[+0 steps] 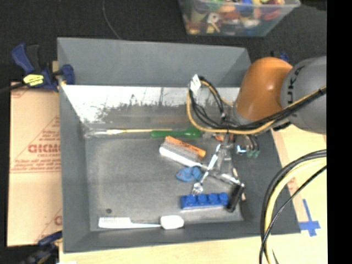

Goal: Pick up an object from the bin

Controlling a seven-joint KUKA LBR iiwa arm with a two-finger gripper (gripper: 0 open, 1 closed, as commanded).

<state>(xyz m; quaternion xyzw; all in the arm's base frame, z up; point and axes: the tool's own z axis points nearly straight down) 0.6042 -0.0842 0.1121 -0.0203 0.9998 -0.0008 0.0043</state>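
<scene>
Blue brick (204, 201): a long, flat toy brick. It is bright blue and has a row of round bumps on top.
Where the brick is: it lies flat on the floor of the bin (137, 65), near the front wall and toward the arm's side. Its right end is nearest the tip of the gripper. I cannot tell if they touch.
Gripper (199, 187): shiny silver. It slants down into the bin from the upper right and ends by the brick's right end.
Jaws: I cannot tell if they are wide or narrow. I see nothing held in them.
Small blue piece (190, 174): a little round lump, a paler blue than the brick. It sits just beside the gripper on the view's left, a bit behind the brick.
Black stick (235, 197): short and dark, and it leans. It is at the brick's right end, on the other side of the gripper.
White bar (181, 150): pale, with an orange strip along its back edge. It lies tilted, behind the gripper and near it.
Green stick (171, 132): it has a green end and a thin pale shaft. It lies along the foot of the back wall, farther behind the gripper.
Long white thing (137, 222): it has a round end and lies along the front wall, well apart from the gripper on the view's left.
Orange cover (264, 89): a part of the arm, up above the gripper, with black and yellow cables looping by it.
</scene>
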